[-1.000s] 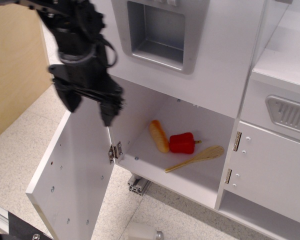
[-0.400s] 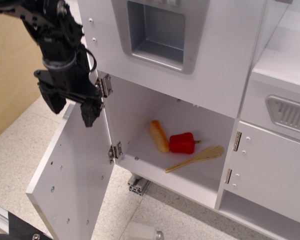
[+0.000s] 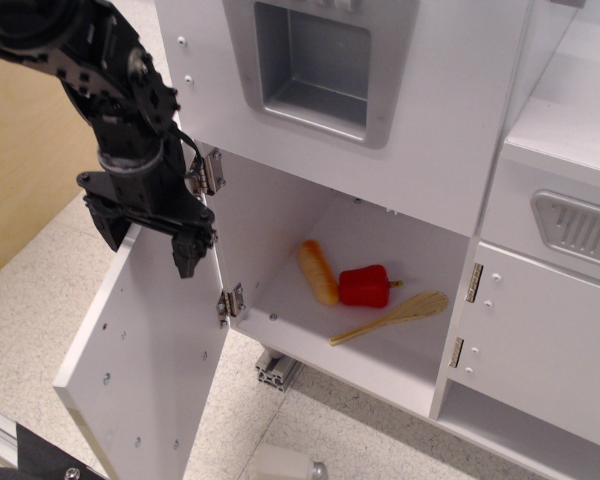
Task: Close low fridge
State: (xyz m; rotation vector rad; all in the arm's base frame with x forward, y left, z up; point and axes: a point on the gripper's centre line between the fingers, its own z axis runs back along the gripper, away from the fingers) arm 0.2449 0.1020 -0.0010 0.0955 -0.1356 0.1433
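The low fridge (image 3: 380, 250) is the white box compartment at the bottom of the toy fridge. Its flat white door (image 3: 150, 350) stands wide open to the left, inner face showing, hinged at the left edge. Its handle is hidden. My black gripper (image 3: 148, 248) hangs over the door's top edge, open, with one finger (image 3: 187, 250) on the inner side and one finger (image 3: 108, 226) on the outer side. Inside lie a bread roll (image 3: 317, 271), a red pepper (image 3: 366, 286) and a wooden spoon (image 3: 395, 315).
The upper white door with the grey recessed dispenser (image 3: 315, 65) is above the compartment. A white cabinet with a grey vent panel (image 3: 580, 228) stands at the right. A wooden panel (image 3: 30, 130) is at the left. A white object (image 3: 280, 463) lies on the speckled floor below.
My gripper dropped slightly lower over the door's top edge. The door has not visibly swung.
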